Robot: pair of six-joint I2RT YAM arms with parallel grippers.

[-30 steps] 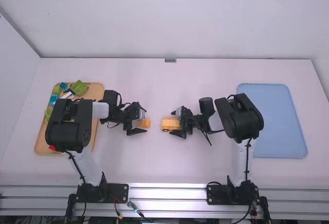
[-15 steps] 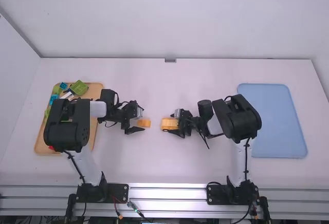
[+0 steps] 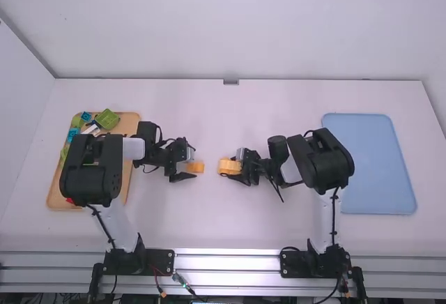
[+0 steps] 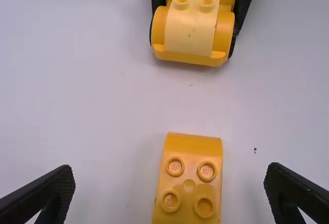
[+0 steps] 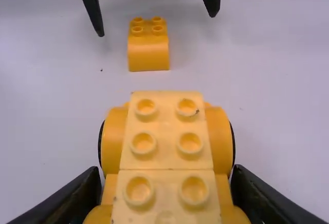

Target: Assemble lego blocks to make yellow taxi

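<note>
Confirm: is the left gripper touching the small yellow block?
Apart. The left wrist view shows the left gripper open, one finger off each side of the small yellow block, with bare table between it and both fingers.

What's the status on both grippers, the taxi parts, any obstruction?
Left gripper open around loose yellow block, not touching. Right gripper shut on car. Left arm overhangs parts tray.

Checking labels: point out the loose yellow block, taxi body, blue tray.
Loose yellow block (image 4: pixel 193 143): left wrist view, smooth curved end.
Taxi body (image 5: pixel 166 154): right wrist view, studded top.
Blue tray (image 3: pixel 373 171): high view, bare middle.
</note>
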